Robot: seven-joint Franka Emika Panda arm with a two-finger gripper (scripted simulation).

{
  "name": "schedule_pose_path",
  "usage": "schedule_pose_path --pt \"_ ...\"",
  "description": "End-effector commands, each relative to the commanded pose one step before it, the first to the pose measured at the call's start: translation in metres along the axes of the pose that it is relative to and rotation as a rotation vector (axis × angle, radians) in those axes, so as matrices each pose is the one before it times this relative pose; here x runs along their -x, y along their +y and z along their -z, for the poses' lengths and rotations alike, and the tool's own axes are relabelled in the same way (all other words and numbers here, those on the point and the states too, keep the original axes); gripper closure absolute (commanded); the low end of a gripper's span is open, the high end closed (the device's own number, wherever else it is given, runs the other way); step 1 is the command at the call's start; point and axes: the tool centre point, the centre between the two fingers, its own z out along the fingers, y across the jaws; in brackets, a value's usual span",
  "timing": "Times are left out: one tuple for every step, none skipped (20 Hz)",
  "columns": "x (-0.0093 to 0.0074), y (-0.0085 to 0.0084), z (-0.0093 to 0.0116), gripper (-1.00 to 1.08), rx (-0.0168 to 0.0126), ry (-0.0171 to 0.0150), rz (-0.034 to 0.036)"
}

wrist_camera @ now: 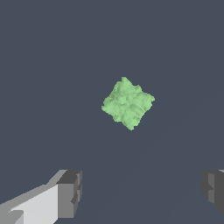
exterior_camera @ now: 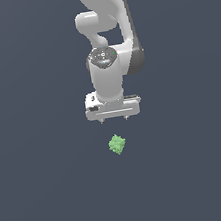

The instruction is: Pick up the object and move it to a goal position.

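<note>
**Sam:** Wrist view first, since it is the closest look we have. We see our two dark fingertips [wrist_camera: 72,192], one at each side of the picture, with a wide gap between them. So the jaws are spread apart and hold nothing.

**Mia:** And past them sits the object [wrist_camera: 128,103], a small bumpy light-green lump. It rests on the plain dark floor [wrist_camera: 43,65], turned so a corner points our way, like a diamond.

**Sam:** In the exterior view our gripper [exterior_camera: 113,119] hangs above the object [exterior_camera: 117,144], and the two are apart. We think the lump is almost straight under us, but from this one side look we cannot be sure how well we line up front to back.

**Mia:** So how do we do this step well?

**Sam:** We should go down slowly and keep the lump in the middle of the gap. It may help to turn the wrist a bit, so the pads press on flat sides and not on corners. We squeeze only when the fingertips are low on both sides of it. The lump is small and knobbly, so it could slip or roll if we pinch it off-centre.

**Mia:** Any words or labels to read?

**Sam:** None that we can see, on the arm [exterior_camera: 108,77], the lump or the floor.
</note>
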Motion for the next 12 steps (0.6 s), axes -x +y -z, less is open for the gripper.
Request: schedule_pose_path --pt "0.0 0.00001 0.0 -0.92 0.0 0.0 0.0" --pt "0.00023 -0.00024 0.0 -0.92 -0.00003 -0.00064 -0.00026" --pt "0.00061 -0.00055 -0.00025 -0.92 -0.00015 -0.00229 -0.00097" --pt "0.00106 -0.00099 -0.00019 -0.92 -0.00021 -0.00342 -0.00145" --pt "0.00145 -0.00132 -0.00038 -0.92 -0.00029 -0.00493 -0.00206" --pt "0.00187 -0.00168 -0.00046 -0.92 -0.00034 -0.00625 -0.00256" --pt "0.00205 -0.00182 -0.00047 -0.92 -0.00033 -0.00673 -0.00265" --pt "0.00166 -0.00144 -0.00037 -0.92 -0.00023 -0.00537 -0.002" --pt "0.00122 -0.00104 -0.00027 -0.92 -0.00015 -0.00392 -0.00133" --pt "0.00078 -0.00064 -0.00017 -0.92 -0.00009 -0.00249 -0.0007" --pt "0.00034 -0.00027 -0.00003 -0.92 -0.00003 -0.00097 -0.00012" --pt "-0.00023 0.00029 -0.00022 -0.92 0.0 0.0 0.0"
